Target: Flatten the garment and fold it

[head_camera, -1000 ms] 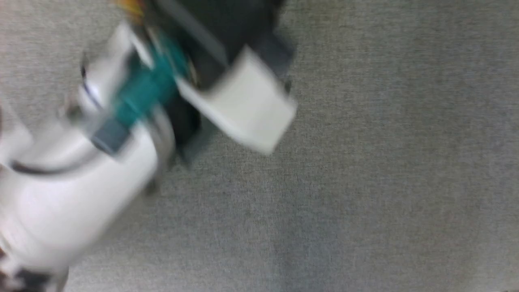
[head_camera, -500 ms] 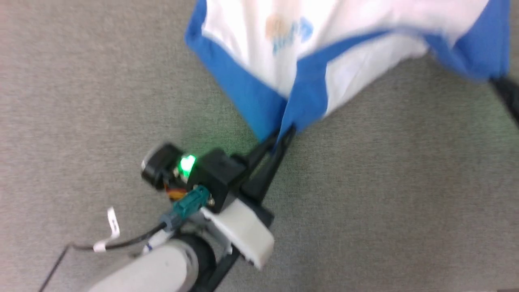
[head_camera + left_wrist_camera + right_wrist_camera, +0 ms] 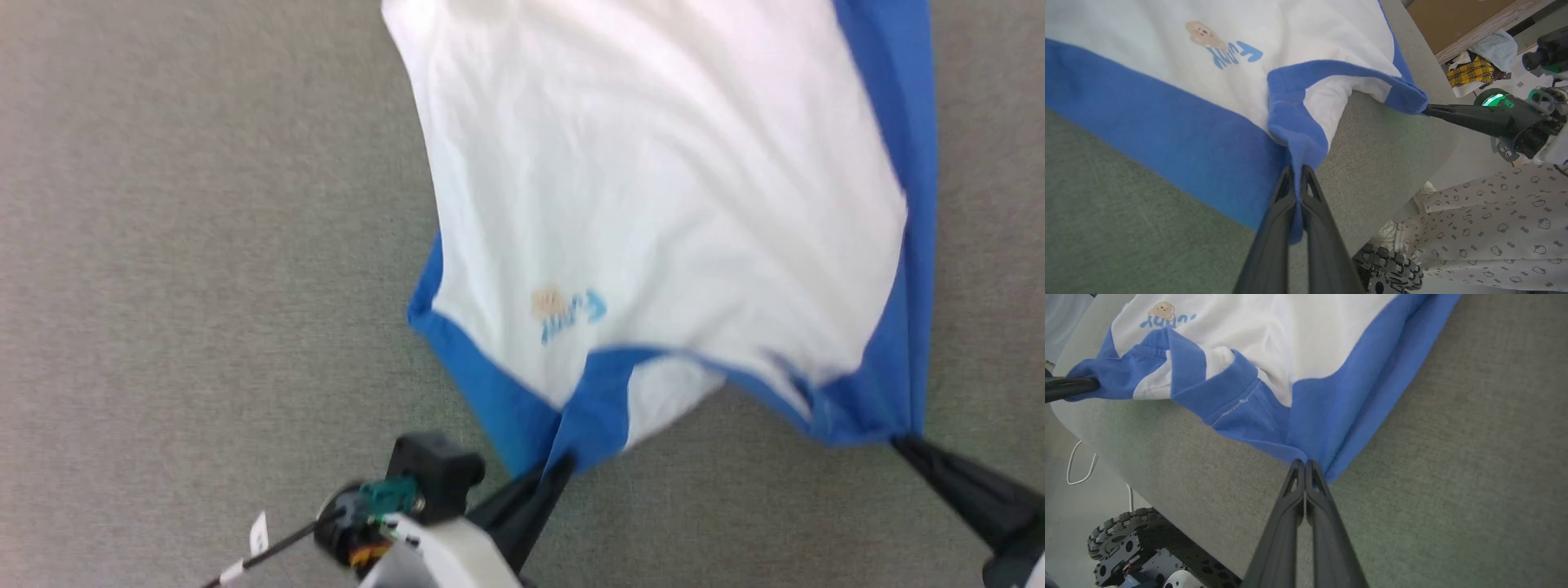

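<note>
Garment spread on grey surface, upper centre to right. My left gripper pinches blue edge, lower centre; my right gripper clamps blue corner, lower right.

Head camera looks straight down; wrist cameras (low, close) sight along their fingers at one garment.

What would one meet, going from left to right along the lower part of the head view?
White cable tag → left claw → sagging neckline of the garment → right claw.
</note>
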Controlling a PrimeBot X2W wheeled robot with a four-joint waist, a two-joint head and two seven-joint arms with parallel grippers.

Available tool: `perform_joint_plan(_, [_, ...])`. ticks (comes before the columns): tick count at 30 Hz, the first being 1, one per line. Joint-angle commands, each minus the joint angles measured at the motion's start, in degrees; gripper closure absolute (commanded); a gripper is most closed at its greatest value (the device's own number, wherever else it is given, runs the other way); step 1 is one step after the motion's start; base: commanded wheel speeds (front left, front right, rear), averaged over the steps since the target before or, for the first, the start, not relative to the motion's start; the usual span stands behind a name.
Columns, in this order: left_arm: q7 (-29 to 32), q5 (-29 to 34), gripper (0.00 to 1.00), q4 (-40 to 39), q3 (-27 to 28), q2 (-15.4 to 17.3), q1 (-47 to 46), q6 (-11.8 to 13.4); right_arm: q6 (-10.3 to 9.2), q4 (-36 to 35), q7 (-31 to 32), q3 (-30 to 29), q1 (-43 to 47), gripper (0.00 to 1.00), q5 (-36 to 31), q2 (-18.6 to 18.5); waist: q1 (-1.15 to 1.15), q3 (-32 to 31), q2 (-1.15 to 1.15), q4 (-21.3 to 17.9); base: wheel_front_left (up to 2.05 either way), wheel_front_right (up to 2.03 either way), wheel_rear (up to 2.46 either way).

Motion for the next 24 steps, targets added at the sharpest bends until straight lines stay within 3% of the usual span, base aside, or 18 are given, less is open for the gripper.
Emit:
perform_joint_plan(1, [-0.09,-1.33,1.0,0.19,0.0,0.79,2.35,0.6,-0.09,-0.65,1.04,-0.5,2.26,1.0,1.19,0.02,0.02,-4.65,0.0,0.33,0.0,0.0,0.0])
perform_joint_plan(14, [2.1,-10.15,1.0,-2.55,0.15,5.64,14.17,2.7,-0.09,-4.24,12.32,-5.01,16.38,1.0,5.55,0.86,0.02,-12.21,0.0,-0.34,0.0,0.0,0.0])
perform_joint_plan(24, [0.52,-11.42,1.0,-1.19,-0.37,5.16,16.26,1.27,-0.09,-7.14,17.06,-8.06,20.97,1.0,3.07,5.32,0.02,-14.29,0.0,-0.1,0.0,0.0,0.0])
